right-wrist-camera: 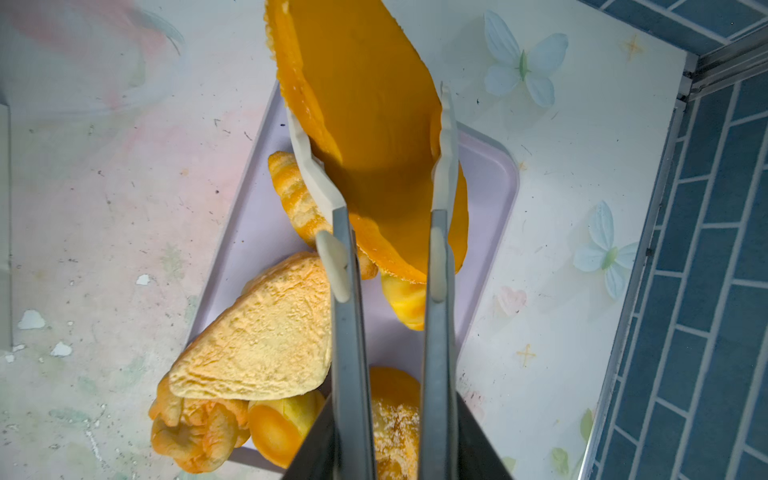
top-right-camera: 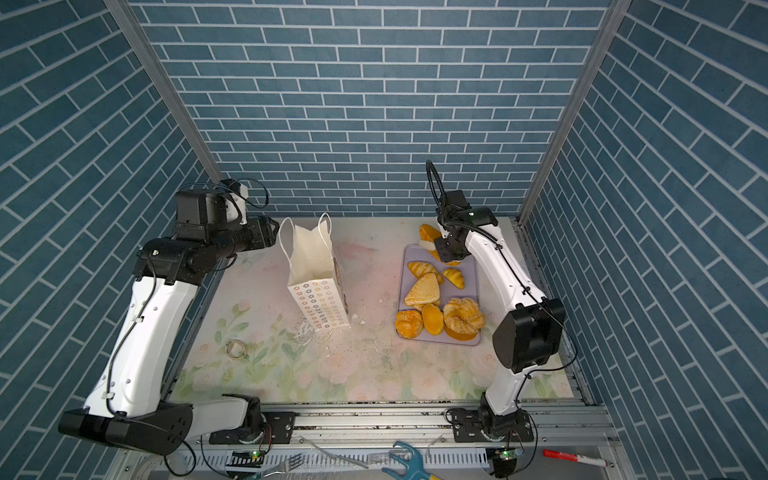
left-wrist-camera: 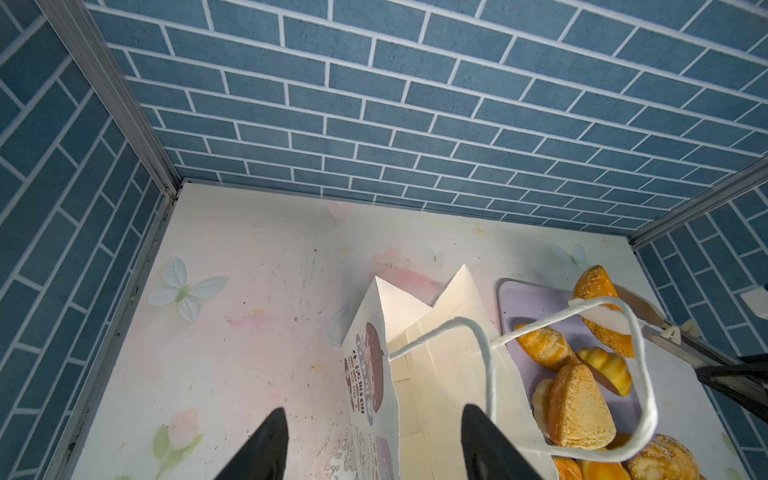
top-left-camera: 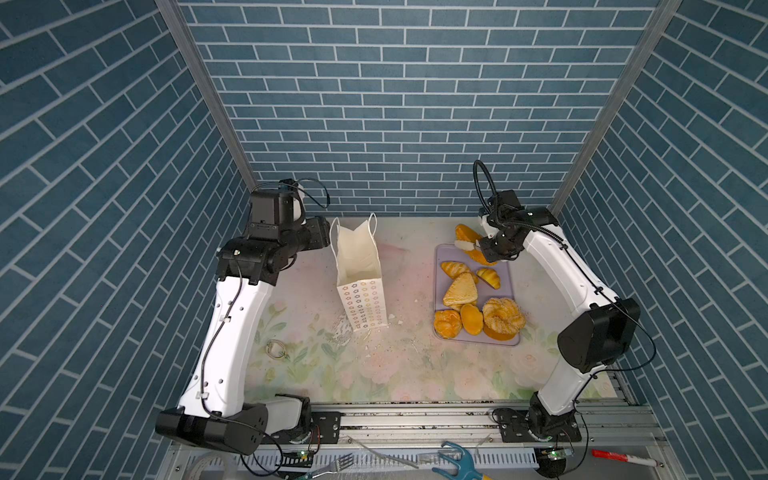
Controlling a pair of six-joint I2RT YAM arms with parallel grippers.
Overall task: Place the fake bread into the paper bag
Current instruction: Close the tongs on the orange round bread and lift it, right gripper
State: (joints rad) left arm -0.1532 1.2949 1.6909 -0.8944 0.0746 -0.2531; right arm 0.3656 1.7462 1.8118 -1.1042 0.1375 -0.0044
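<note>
A white paper bag (top-left-camera: 359, 266) (top-right-camera: 311, 266) stands upright with its mouth open at the left middle of the table. My left gripper (top-left-camera: 322, 237) (left-wrist-camera: 374, 411) is open at the bag's rim, both fingers still just left of the bag. My right gripper (top-left-camera: 496, 247) (right-wrist-camera: 384, 440) is shut on metal tongs (right-wrist-camera: 349, 291). The tongs' white tips clamp an oval loaf (top-left-camera: 467, 233) (top-right-camera: 428, 232) (right-wrist-camera: 365, 124) lifted above the far end of the lavender tray (top-left-camera: 505, 270) (right-wrist-camera: 490, 174). On the tray lie a triangle (top-left-camera: 460, 289), croissants (top-left-camera: 455, 269), round buns (top-left-camera: 448, 323) and a sugared twist (top-left-camera: 503, 316).
A small metal ring (top-left-camera: 276, 348) lies on the floral mat at front left, and white crumbs (top-left-camera: 399, 322) are scattered by the bag's base. Blue brick walls close in three sides. A fork (top-left-camera: 338, 461), a blue tool (top-left-camera: 457, 459) and a red marker (top-left-camera: 623, 457) lie by the front rail.
</note>
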